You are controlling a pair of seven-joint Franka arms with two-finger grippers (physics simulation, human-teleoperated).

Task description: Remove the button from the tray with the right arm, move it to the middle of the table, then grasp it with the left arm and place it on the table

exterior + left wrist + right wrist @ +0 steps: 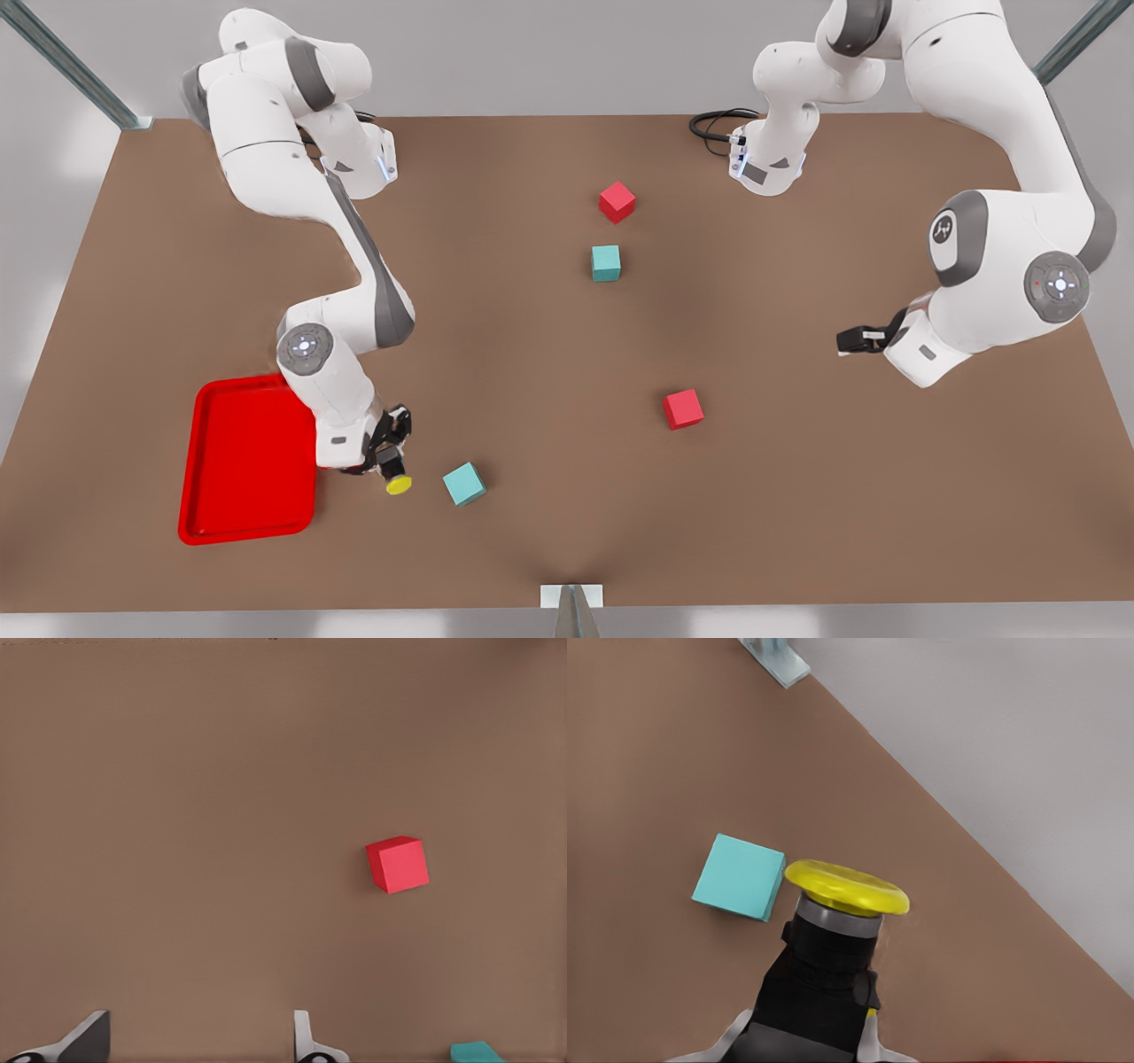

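The button (396,478), a dark body with a yellow cap, is held in my right gripper (388,459), which is shut on it just off the front-right corner of the red tray (248,461), above the table (549,354). In the right wrist view the button (846,890) sticks out from the right gripper (811,1028), its cap pointing up the picture, with a teal cube (740,877) to its left. My left gripper (855,339) waits open at the front view's right. Its fingers (306,1036) stand apart over bare table.
A teal cube (464,484) lies close to the held button. A red cube (683,408) sits mid-table, also the red cube (398,865) ahead of the left gripper. Farther back are a teal cube (606,262) and a red cube (617,201).
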